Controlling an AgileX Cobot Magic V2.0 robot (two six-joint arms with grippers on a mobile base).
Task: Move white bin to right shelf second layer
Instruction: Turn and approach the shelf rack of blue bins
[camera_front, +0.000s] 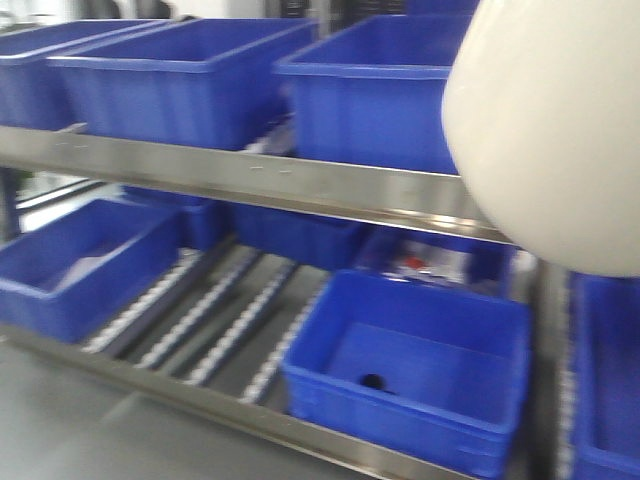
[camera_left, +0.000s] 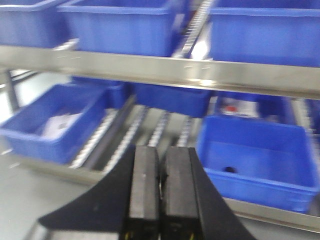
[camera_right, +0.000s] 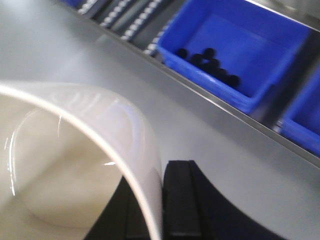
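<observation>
Closest to us, the white bin (camera_right: 75, 165) fills the lower left of the right wrist view. Its thin rim is pinched by the right claw (camera_right: 157, 212), one finger inside the wall and one outside, nearly closed on the plastic. In the front view the bin hangs at the upper right, before the upper crossbar (camera_front: 300, 185). We judge that the roller shelf (camera_front: 215, 325) lies ahead, below and left of the bin, with bare tracks between the left crate (camera_front: 80, 265) and the right crate (camera_front: 410, 370). Our left claw (camera_left: 160, 195) is pressed closed on nothing, so the right arm is placed to carry the bin in.
</observation>
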